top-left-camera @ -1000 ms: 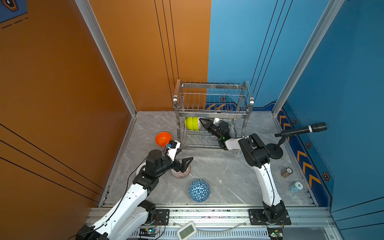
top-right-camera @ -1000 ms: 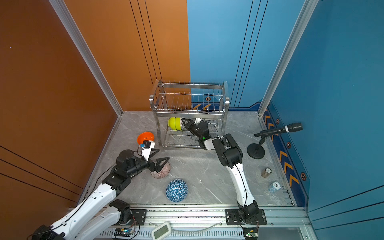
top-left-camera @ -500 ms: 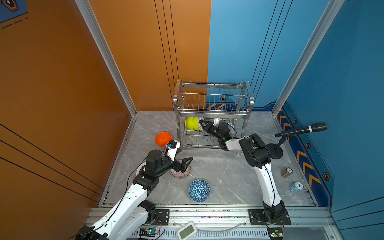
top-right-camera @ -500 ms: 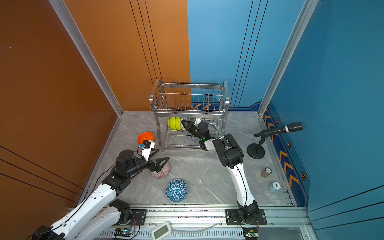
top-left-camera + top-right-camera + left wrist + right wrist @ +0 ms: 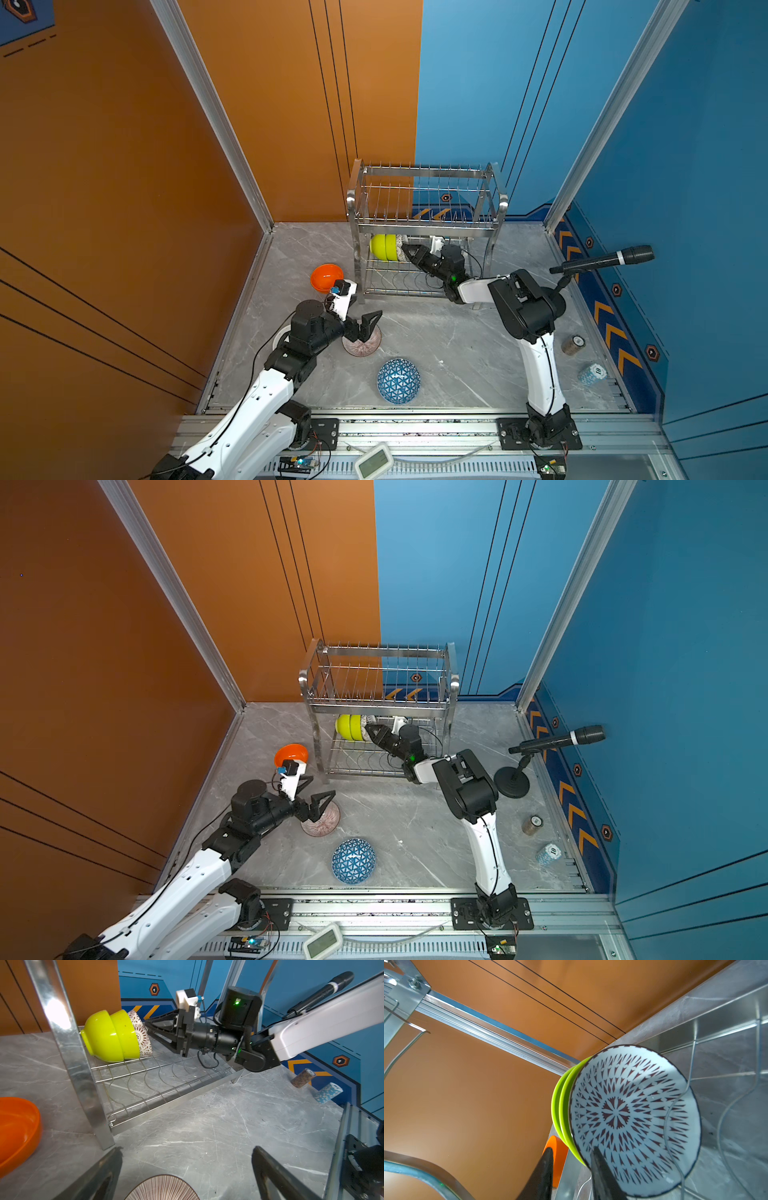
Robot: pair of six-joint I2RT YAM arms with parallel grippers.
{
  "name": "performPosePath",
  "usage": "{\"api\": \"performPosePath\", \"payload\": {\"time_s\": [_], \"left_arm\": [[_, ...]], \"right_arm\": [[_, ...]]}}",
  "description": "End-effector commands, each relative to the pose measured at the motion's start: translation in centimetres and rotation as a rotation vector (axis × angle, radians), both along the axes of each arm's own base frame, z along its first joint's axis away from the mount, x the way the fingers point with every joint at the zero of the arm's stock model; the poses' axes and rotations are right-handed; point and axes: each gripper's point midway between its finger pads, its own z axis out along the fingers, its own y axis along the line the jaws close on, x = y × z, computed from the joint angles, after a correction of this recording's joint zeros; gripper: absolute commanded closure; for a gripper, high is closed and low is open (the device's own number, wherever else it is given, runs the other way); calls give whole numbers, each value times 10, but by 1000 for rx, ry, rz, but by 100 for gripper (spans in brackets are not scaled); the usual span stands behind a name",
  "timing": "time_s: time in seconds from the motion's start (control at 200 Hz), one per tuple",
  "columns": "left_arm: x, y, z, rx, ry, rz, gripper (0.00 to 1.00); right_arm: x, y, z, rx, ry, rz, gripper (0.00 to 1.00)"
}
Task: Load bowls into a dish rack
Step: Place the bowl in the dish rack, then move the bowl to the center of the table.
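- The big shiny steel wire dish rack [image 5: 424, 227] with two levels stands at the back of the grey stone table [image 5: 457, 353]. It has not moved.
- The right gripper [image 5: 571, 1150] reaches into the low level of the rack. A moment ago its jaws were pinched shut on a bowl rim. Now they have come a little apart, one on each side of the rim, and they do not look like they squeeze it any more. I think it is letting go.
- The left gripper [image 5: 321, 786] hangs just over a bowl on the table, jaws spread wide, nothing in them. It has stayed where it was.
- The two round lime-green bowls [image 5: 110, 1036] lie on their sides in the low level, one tucked in the other.
- The round white bowl with the dark lattice pattern [image 5: 633, 1118] leans right against them on the wavy wires. That makes three bowls put away, if it stays up by itself.
- The round blue-and-white triangle bowl [image 5: 398, 381] sits upside down near the front of the table.
- The round pinkish striped bowl [image 5: 361, 347] sits open side up under the left gripper. My guess is it goes next.
- The round orange bowl [image 5: 327, 277] sits open side up just beside the rack's leg.
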Motion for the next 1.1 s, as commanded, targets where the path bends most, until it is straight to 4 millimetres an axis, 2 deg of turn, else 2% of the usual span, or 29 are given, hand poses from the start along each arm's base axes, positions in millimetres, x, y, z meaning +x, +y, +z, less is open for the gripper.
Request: {"api": "performPosePath", "payload": {"time_s": [0.0, 0.145, 0.185, 0.195, 0.21, 0.371, 0.541, 0.731, 0.906, 0.931, 1.097], "left_arm": [[11, 15, -2, 26, 37, 89, 2], [19, 28, -8, 38, 83, 156, 2], [21, 33, -9, 41, 93, 175, 2], [21, 34, -9, 40, 95, 181, 2], [22, 35, -8, 39, 98, 187, 2], [28, 47, -9, 18, 123, 235, 2], [32, 56, -8, -5, 149, 262, 2], [30, 61, -8, 5, 161, 283, 2], [32, 64, -7, -3, 170, 301, 2], [32, 65, -6, -5, 173, 303, 2], [33, 65, -5, -29, 194, 300, 2]], "right_arm": [[-8, -8, 9, -70, -27, -12, 66], [-23, -10, 12, -105, -29, -1, 64], [-28, -9, 2, -126, -12, 5, 64], [-30, -9, 13, -121, -28, 5, 63], [-32, -9, 16, -124, -34, 7, 63], [-59, -2, 12, -220, -26, 40, 63], [-93, 5, 7, -331, -25, 87, 62], [-129, 3, 6, -460, -38, 127, 61], [-166, 5, 6, -651, -63, 200, 60], [-180, 14, 6, -671, -76, 235, 60], [-216, 15, 4, -825, -108, 308, 58]]}}
